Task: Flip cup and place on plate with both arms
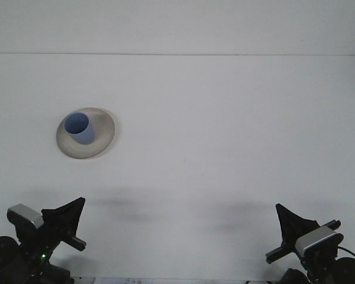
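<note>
**Desk:** Fingers first: how do the two grippers stand?

**Photographer:** Both sets are drawn together. On the left gripper (pixel 71 214), low in the near left corner, the black fingers meet in a single dark wedge whose tip points up and to the right. On the right gripper (pixel 287 220), in the near right corner, the fingers likewise form one closed wedge, its tip pointing up and to the left. Neither holds anything.

**Desk:** And the cup?

**Photographer:** The blue cup (pixel 79 128) stands upright, mouth up, on the pale plate (pixel 104 135). It sits toward the plate's left half, so more bare rim shows on the right. Cup and plate lie on the left side of the white table (pixel 225 148), about midway back.

**Desk:** How close are the arms to it?

**Photographer:** Well apart. Both grippers hang at the near edge of the table, each throwing a soft shadow on the surface just beyond it. The left one is roughly in line with the plate but far nearer the camera; the right one is across the table from it. A small green light glows on the left arm's base (pixel 12 257).
</note>
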